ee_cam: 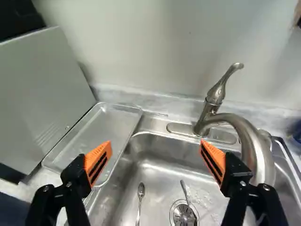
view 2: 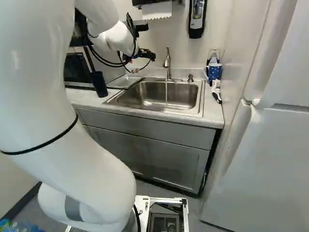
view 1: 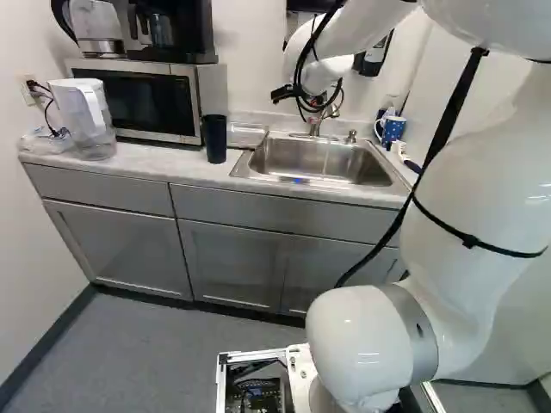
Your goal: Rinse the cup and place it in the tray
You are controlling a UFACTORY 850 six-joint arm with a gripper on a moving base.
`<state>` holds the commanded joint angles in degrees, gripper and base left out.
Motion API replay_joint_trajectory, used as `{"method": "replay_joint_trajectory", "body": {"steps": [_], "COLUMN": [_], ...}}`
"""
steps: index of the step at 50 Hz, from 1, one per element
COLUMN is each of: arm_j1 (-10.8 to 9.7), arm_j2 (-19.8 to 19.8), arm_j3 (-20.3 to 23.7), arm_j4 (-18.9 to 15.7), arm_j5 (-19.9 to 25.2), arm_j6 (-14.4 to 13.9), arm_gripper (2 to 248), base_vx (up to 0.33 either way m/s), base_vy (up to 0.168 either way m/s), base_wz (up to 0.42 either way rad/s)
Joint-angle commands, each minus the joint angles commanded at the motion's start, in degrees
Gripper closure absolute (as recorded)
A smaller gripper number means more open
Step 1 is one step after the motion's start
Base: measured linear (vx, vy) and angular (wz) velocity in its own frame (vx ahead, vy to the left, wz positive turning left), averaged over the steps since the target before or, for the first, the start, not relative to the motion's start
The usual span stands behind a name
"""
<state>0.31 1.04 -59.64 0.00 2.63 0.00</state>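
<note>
One dark cup (view 1: 214, 139) stands beside the tray (view 1: 247, 136) on the tabletop (view 1: 168, 163) in the left base view. Right base view: gripper (view 2: 145, 54), fingertips hard to make out. Wrist view: fingers (ee_cam: 98, 162) spread, cup mostly cut off.

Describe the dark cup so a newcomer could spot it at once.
On the counter, find the sink and the microwave. Between them, beside the tray, stands the cup. It is tall, plain and dark with no handle showing, unlike the spotted blue mug at the sink's other side.
</note>
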Motion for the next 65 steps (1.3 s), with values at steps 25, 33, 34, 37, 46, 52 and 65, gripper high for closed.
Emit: {"method": "replay_joint_trajectory", "body": {"steps": [25, 33, 34, 37, 46, 52, 65], "arm_j1": [-1.9, -3.2, -3.4, -4.0, -5.8, -7.1, -9.9], "arm_j2": [6.7, 8.3, 8.5, 9.0, 10.1, 10.6, 11.4], "arm_j3": [6.5, 8.0, 8.1, 8.6, 9.6, 10.1, 10.7], "arm_j4": [0.0, 0.0, 0.0, 0.0, 0.0, 0.0, 0.0], "arm_j5": [-9.4, -12.4, -12.7, -13.9, -17.2, -19.3, -22.0], "arm_j6": [0.0, 0.0, 0.0, 0.0, 0.0, 0.0, 0.0], "arm_gripper": [3, 3, 3, 3, 3, 3, 3], "base_vx": [0.000, 0.000, 0.000, 0.000, 0.000, 0.000, 0.000], "base_vy": [0.000, 0.000, 0.000, 0.000, 0.000, 0.000, 0.000], "base_wz": [0.000, 0.000, 0.000, 0.000, 0.000, 0.000, 0.000]}}
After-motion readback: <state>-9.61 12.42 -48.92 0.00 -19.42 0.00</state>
